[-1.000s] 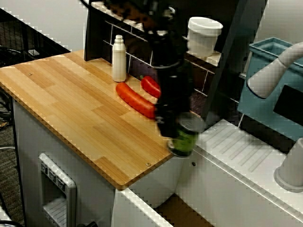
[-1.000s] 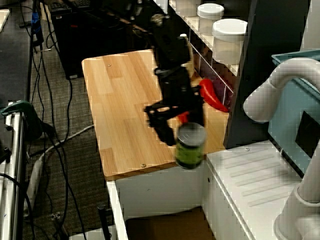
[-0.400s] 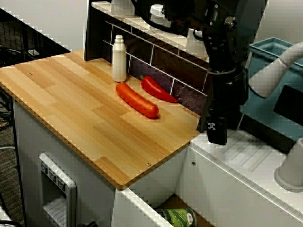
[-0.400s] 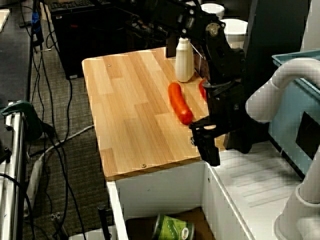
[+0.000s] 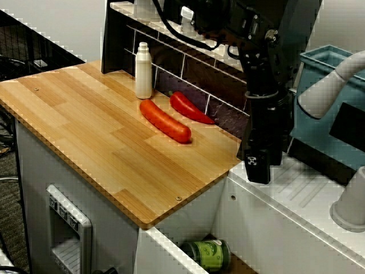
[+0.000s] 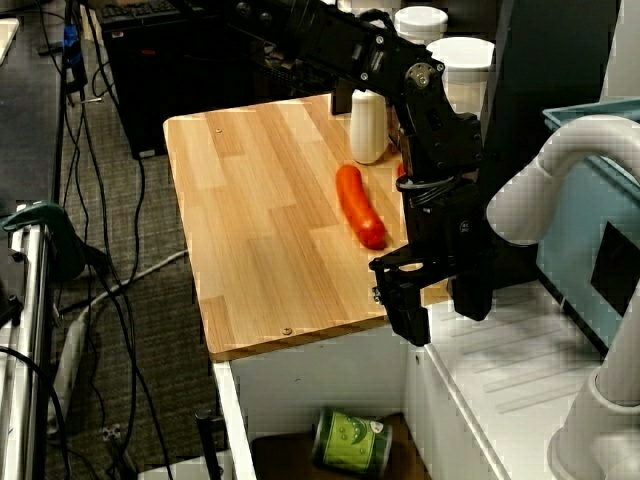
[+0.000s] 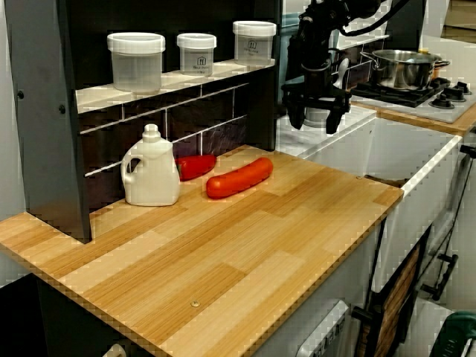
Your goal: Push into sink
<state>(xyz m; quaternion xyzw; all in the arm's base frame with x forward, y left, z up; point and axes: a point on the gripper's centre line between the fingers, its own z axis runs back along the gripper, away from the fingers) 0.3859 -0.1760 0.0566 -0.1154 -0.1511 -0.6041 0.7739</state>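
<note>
Down in the white-walled, tan-floored sink (image 6: 262, 447) the green-labelled can (image 6: 351, 441) lies on its side; my black gripper (image 7: 315, 111), fingers apart and empty, could clip the ridged white drainboard (image 5: 319, 194) if I descend carelessly.

Three cameras watch my workspace. The first sits high beyond a corner of the light wooden desk (image 5: 108, 137), close in, looking down and across it to the dark tiled backsplash (image 5: 188, 68) and the ridged white drainboard (image 5: 296, 182). The second hangs higher, off the desk's sink end, and looks steeply down, taking in the cabled floor too. The third sits low at the desk's far end, looking along its length towards my black pincer (image 7: 315, 119). All three share the desk, the long red-orange sausage (image 5: 164, 120) (image 6: 357, 205) (image 7: 239, 177) and the white plastic bottle (image 5: 143, 71) (image 6: 369, 127) (image 7: 151, 177).
</note>
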